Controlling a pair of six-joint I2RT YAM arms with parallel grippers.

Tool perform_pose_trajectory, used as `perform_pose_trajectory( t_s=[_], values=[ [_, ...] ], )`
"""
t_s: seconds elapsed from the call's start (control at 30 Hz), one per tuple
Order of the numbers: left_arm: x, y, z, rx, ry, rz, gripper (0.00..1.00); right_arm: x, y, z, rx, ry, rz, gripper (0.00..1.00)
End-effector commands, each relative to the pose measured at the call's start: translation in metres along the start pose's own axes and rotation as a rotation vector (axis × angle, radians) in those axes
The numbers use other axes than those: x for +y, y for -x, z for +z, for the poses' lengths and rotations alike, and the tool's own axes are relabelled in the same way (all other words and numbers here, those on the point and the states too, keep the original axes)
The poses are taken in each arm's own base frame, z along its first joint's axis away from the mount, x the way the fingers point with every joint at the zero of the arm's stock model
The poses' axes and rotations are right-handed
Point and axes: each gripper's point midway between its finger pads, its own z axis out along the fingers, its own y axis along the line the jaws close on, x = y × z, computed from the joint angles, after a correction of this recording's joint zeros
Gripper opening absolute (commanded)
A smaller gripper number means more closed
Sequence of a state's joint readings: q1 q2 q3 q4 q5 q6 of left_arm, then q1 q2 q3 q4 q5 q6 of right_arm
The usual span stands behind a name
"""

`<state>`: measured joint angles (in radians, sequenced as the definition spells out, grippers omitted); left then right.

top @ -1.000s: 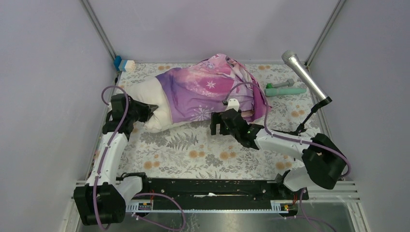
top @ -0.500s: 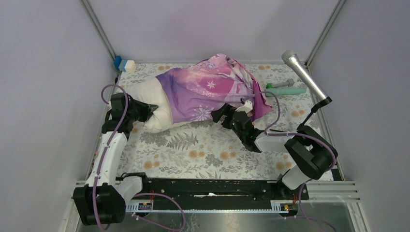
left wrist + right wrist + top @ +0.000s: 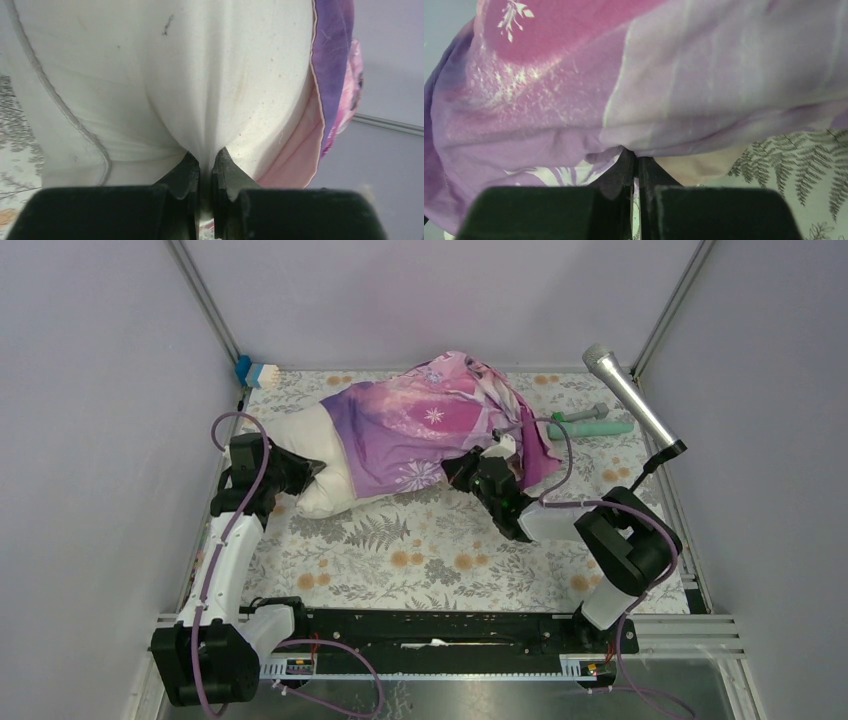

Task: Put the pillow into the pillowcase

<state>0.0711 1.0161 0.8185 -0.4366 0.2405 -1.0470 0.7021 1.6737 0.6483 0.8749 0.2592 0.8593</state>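
Leftward, the pillow [image 3: 150,90] has its bare end pinched in the left gripper [image 3: 205,172]; the right gripper [image 3: 635,167] clamps the pillowcase [image 3: 674,75] at its near edge.

Above my left gripper [image 3: 204,167] the pillow [image 3: 165,75] spills past the top and left edges; further ahead the pillowcase [image 3: 332,50] swallows the rest of it; at my right gripper [image 3: 636,162] that fabric's a close blur, overflowing the frame.

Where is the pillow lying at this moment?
In the top view the pillow lies across the far half of the floral cloth, its right part inside the pillowcase and its bare left end pinched by the left gripper.
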Motion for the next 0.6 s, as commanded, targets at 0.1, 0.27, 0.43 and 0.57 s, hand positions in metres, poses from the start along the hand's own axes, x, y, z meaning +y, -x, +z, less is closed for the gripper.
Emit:
perform_pose_trajectory(
  t_s=[0.1,0.27,0.43,0.57],
  values=[
    [-0.033,0.033,-0.039,-0.178,-0.075,0.234,0.0,0.118,0.02,-0.005,0.163,0.179,-0.155,0.0],
    [-0.034,0.041,-0.069,-0.252,-0.053,0.378,0.0,0.211,0.033,-0.042,0.226,0.306,-0.292,0.0],
    [-0.049,0.035,-0.098,-0.244,-0.094,0.471,0.14,0.275,0.065,-0.079,0.255,0.404,-0.355,0.0],
    [-0.064,0.02,-0.116,-0.19,-0.162,0.521,0.48,0.306,0.092,-0.092,0.248,0.438,-0.394,0.0]
  ],
)
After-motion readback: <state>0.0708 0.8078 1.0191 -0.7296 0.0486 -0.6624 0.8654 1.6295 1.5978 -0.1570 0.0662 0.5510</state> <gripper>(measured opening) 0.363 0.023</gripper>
